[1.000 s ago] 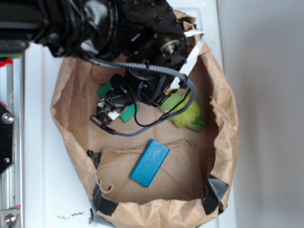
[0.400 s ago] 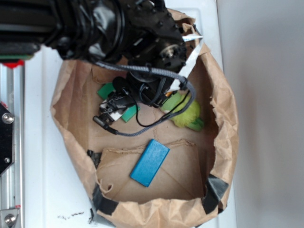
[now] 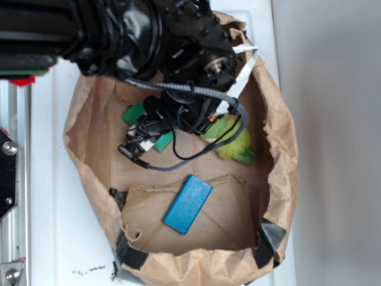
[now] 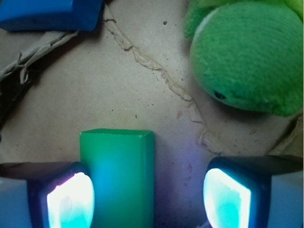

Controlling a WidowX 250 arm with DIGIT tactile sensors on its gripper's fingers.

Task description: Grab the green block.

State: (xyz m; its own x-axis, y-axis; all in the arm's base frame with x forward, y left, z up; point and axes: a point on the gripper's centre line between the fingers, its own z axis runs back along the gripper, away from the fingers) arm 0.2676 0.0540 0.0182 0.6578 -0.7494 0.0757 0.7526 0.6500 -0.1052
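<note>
The green block (image 4: 118,175) lies flat on the brown paper between my open gripper's (image 4: 148,197) two lit fingers. It sits against the left finger (image 4: 70,199), and a wide gap separates it from the right finger (image 4: 227,197). In the exterior view the gripper (image 3: 146,128) hangs low inside the paper bag. It covers the middle of the green block (image 3: 134,113), so only the block's two ends show.
A blue block (image 3: 188,204) lies on the bag floor nearer the front; its edge shows in the wrist view (image 4: 47,14). A fuzzy green plush toy (image 3: 235,142) (image 4: 247,57) rests to the right. The crumpled paper bag wall (image 3: 280,155) rings everything. A black cable (image 3: 178,158) loops below the gripper.
The arm has crept slightly to the right. The gripper stays low over the green block, and the block has not moved.
</note>
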